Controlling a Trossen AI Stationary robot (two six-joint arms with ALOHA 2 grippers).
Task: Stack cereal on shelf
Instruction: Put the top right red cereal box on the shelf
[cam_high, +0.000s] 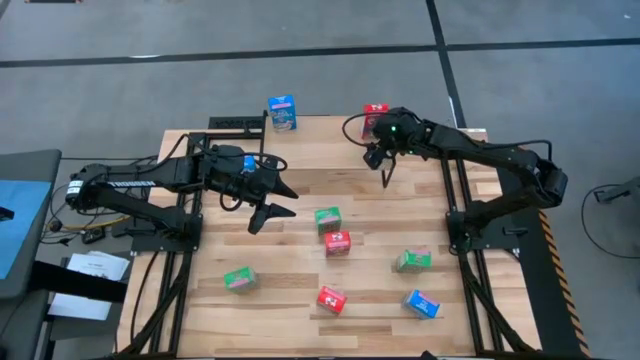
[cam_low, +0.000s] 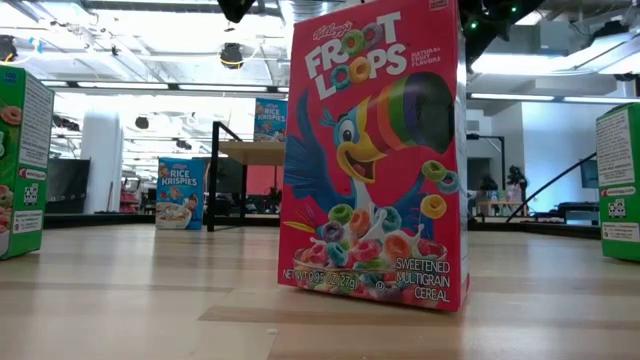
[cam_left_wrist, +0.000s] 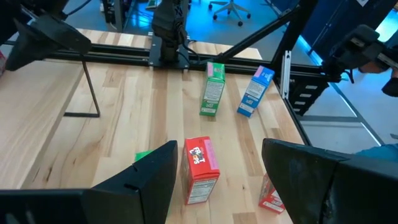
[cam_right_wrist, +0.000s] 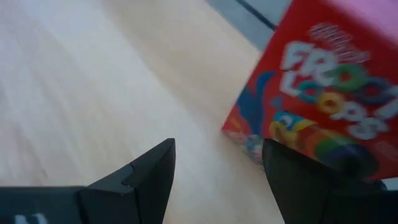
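The shelf (cam_low: 255, 150) stands at the table's far edge, and one blue cereal box (cam_high: 283, 113) stands upright on it. A red cereal box (cam_high: 375, 118) stands upright at the far edge, further right. My right gripper (cam_high: 378, 158) hovers open just near of this red box (cam_right_wrist: 323, 106), which shows ahead beside one finger; nothing is between the fingers. My left gripper (cam_high: 275, 205) is open in the air over the table's middle left. Below and ahead of it a red box (cam_left_wrist: 200, 168) lies on the table. Several more boxes lie scattered on the table's near half.
On the table are a green box (cam_high: 327, 217), a red box (cam_high: 337, 241), a green one (cam_high: 238, 280), a red one (cam_high: 332, 298), a green one (cam_high: 413, 261) and a blue one (cam_high: 422, 303). Another blue box (cam_low: 182, 192) stands left of the shelf. A thin black shelf leg (cam_left_wrist: 90, 93) is under my right arm.
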